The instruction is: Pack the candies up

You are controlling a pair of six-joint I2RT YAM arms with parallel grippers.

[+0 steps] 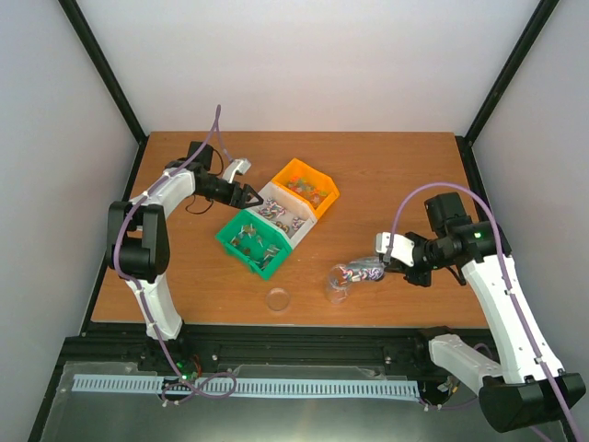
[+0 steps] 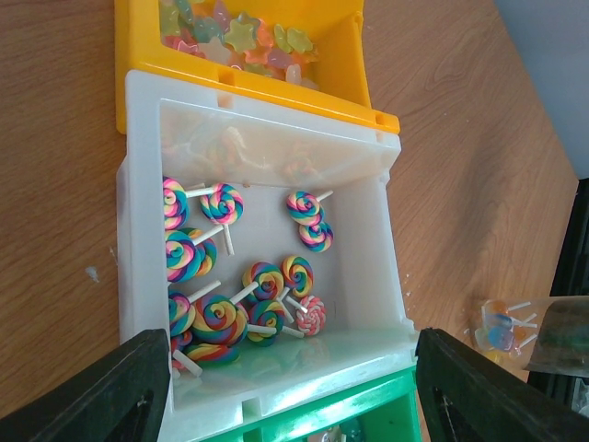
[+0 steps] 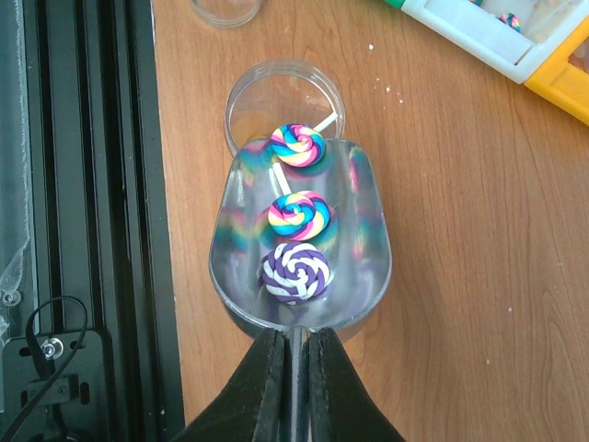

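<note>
The candies in view include swirl lollipops. Three lie in the silver scoop (image 3: 359, 249): a blue-pink one (image 3: 297, 145) at its front lip, a rainbow one (image 3: 297, 214) and a purple-white one (image 3: 294, 273). My right gripper (image 3: 296, 336) is shut on the scoop's handle, and the scoop's lip reaches the mouth of the clear jar (image 3: 253, 101). From above, the scoop (image 1: 363, 270) and jar (image 1: 338, 284) are near the front edge. My left gripper (image 2: 285, 387) is open and empty over the near edge of the white bin (image 2: 267, 120), which holds several lollipops (image 2: 221, 318).
Three bins stand in a diagonal row: orange (image 1: 306, 187) with star candies (image 2: 239, 37), white (image 1: 281, 214), and green (image 1: 254, 243) with small lollipops. The jar's clear lid (image 1: 277, 298) lies near the table's front edge. A black rail runs along that edge.
</note>
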